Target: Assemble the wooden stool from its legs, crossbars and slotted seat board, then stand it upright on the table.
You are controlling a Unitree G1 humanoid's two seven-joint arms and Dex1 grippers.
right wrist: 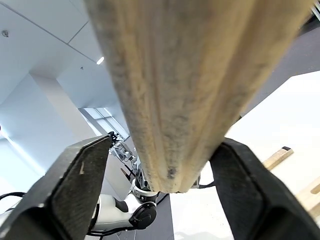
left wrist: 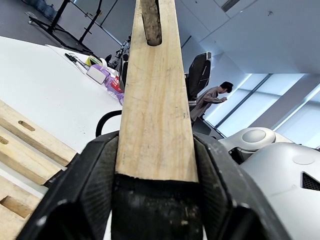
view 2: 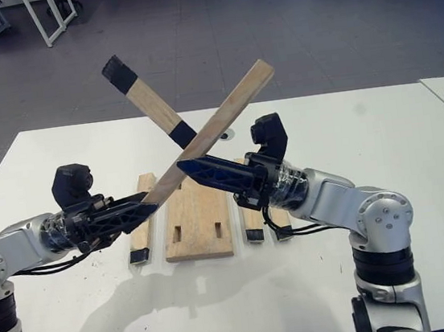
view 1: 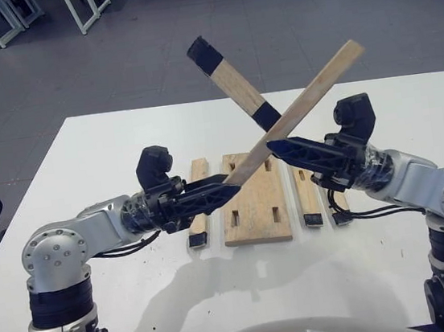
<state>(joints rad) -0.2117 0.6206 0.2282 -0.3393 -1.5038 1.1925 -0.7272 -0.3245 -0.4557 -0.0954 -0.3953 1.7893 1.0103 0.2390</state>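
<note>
Where pale leg (view 1: 314, 90) crosses, banded leg (view 1: 236, 84) vanishes.

No legible text, label, brand, number or sign can be read on any surface.
</note>
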